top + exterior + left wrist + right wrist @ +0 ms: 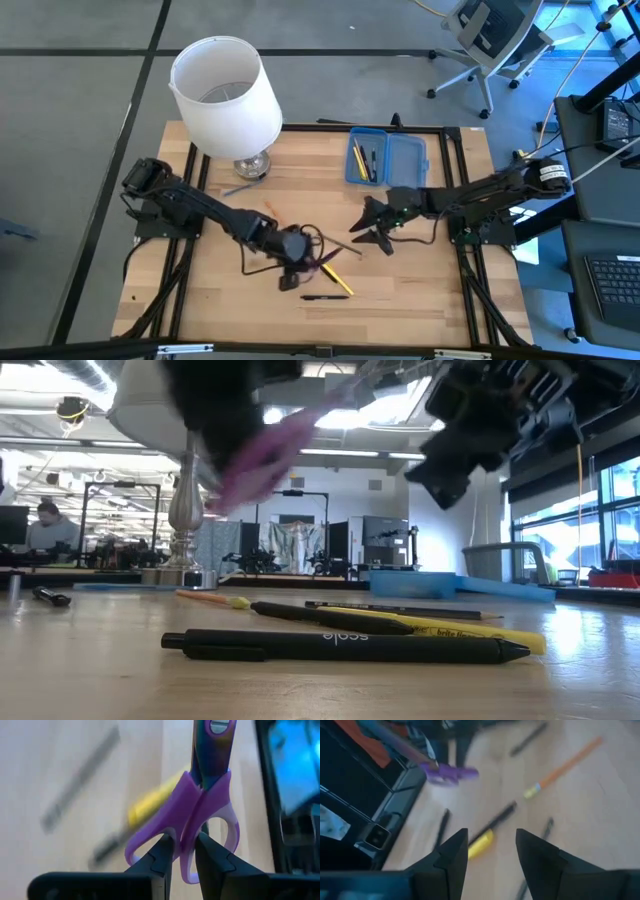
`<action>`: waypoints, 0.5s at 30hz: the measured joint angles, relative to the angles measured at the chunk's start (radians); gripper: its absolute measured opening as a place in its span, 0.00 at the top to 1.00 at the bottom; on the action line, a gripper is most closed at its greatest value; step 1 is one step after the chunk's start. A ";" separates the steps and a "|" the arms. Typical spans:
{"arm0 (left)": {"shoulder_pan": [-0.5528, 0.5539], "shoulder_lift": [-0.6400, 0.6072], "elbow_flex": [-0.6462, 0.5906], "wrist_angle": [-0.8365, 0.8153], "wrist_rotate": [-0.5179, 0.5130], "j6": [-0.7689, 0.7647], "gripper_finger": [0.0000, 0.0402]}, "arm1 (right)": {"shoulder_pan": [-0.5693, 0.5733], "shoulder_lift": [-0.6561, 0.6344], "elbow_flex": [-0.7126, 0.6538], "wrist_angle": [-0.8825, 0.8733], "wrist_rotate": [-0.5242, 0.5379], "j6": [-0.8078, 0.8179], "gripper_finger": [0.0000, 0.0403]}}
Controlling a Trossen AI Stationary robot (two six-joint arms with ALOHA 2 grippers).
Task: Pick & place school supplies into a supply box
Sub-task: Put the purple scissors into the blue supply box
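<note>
Scissors (325, 263) are hanging in the left gripper (300, 262) in the high view, lifted off the wood so they can be carried to the supply box (386, 158), which is lying open at the far edge of the table (200, 310) with a few pens already inside. The right gripper (372, 228) is moving in between the box and the loose supplies, likely to take the scissors from the left gripper. A yellow pen (338, 282) and a black pen (324, 297) are lying just beside the left gripper; an orange pencil (342, 247) is lying nearby.

In the low view, the purple handles are showing as a blur above the table, clear of the black pen (340, 646) and the yellow pen (450, 628) resting in front. The blue box (412, 583) is sitting well behind them.

In the left wrist view, the two fingers (162, 860) are pinching one purple handle loop of the scissors (200, 805), jaws narrow, blades pointing away; holding by the handle is leaving the blades free for the right gripper to take.

In the right wrist view, the right gripper (492, 852) is standing wide with nothing between its fingers, looking down on the yellow pen (481, 843) and the orange pencil (565, 766).
</note>
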 joint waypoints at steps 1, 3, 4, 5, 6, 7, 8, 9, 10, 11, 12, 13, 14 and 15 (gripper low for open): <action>0.012 0.000 0.000 0.046 -0.020 0.023 0.87 | 0.003 -0.007 0.000 0.002 0.000 -0.005 0.58; 0.039 0.000 0.000 0.147 -0.046 0.072 0.87 | 0.007 -0.015 0.000 -0.002 0.000 -0.006 0.58; 0.052 0.000 0.000 0.190 -0.053 0.095 0.87 | 0.008 -0.018 0.000 -0.004 0.000 -0.005 0.58; 0.066 0.000 0.000 0.233 -0.058 0.121 0.87 | 0.009 -0.020 0.000 -0.004 0.000 -0.005 0.58; 0.079 0.000 0.000 0.279 -0.061 0.145 0.87 | 0.009 -0.020 0.000 0.000 0.000 -0.007 0.58; 0.091 0.000 0.000 0.326 -0.063 0.167 0.87 | 0.009 -0.020 0.000 -0.001 0.000 -0.008 0.58; 0.103 0.000 0.000 0.370 -0.059 0.188 0.87 | 0.009 -0.020 0.000 -0.002 0.000 -0.008 0.58; 0.114 0.000 0.000 0.407 -0.048 0.208 0.87 | 0.009 -0.020 0.000 -0.002 0.000 -0.006 0.58; 0.124 0.000 0.000 0.434 -0.033 0.223 0.87 | 0.009 -0.020 0.000 -0.002 0.000 -0.005 0.58; 0.133 0.000 0.000 0.461 -0.017 0.236 0.87 | 0.009 -0.020 0.000 -0.002 0.000 -0.005 0.58; 0.142 0.000 0.000 0.484 0.001 0.248 0.87 | 0.009 -0.020 0.000 -0.002 0.000 -0.005 0.58; 0.150 0.000 0.000 0.500 0.023 0.260 0.87 | 0.009 -0.022 0.000 -0.001 0.000 -0.005 0.58; 0.157 0.000 0.000 0.511 0.050 0.268 0.87 | 0.009 -0.025 0.000 -0.001 0.000 -0.003 0.58; 0.164 0.000 0.000 0.516 0.081 0.278 0.87 | 0.009 -0.026 0.000 0.007 0.000 -0.001 0.58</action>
